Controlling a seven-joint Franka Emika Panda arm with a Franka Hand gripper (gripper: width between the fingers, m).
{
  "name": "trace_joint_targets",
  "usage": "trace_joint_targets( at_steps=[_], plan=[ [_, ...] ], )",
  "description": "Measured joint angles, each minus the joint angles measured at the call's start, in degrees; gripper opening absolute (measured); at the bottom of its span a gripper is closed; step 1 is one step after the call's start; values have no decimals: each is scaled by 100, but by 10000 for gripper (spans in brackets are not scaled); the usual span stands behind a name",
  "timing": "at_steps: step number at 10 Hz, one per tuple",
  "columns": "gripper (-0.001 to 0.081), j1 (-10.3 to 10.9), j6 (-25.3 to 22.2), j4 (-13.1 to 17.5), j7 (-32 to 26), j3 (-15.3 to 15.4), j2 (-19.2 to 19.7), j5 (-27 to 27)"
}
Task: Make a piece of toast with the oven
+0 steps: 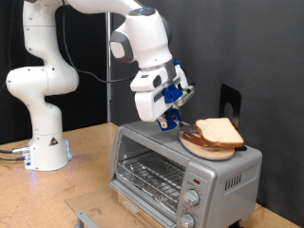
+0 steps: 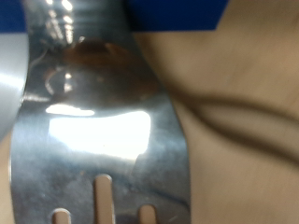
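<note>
The silver oven point(image 1: 180, 169) stands at the exterior view's lower middle, its glass door open and the wire rack showing behind it. On its roof lies a round wooden board point(image 1: 201, 148) with the pale piece of toast point(image 1: 220, 130) on top. My gripper point(image 1: 173, 114) hangs just above the board's left edge, shut on a slotted metal utensil point(image 1: 174, 122) that points down at the board. In the wrist view the shiny utensil point(image 2: 103, 121) fills the frame's middle over a blurred tan surface point(image 2: 243, 103). The blue fingers themselves show along the top edge there.
The oven's knobs point(image 1: 195, 199) sit on its front right panel. The arm's white base point(image 1: 43, 142) stands on the wooden table point(image 1: 66, 195) at the exterior view's left. A black curtain hangs behind. A grey object point(image 1: 87, 218) lies at the bottom edge.
</note>
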Motion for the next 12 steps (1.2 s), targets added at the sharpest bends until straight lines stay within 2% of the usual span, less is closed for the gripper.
trace_joint_targets(
  at_steps=[2, 3, 9, 12],
  plan=[
    [491, 59, 1070, -252, -379, 55, 30, 337],
    [491, 77, 1313, -345, -609, 69, 32, 524],
    [491, 76, 1326, -425, -795, 70, 25, 654],
    [491, 75, 1122, -596, -1530, 55, -173, 1030]
  ],
)
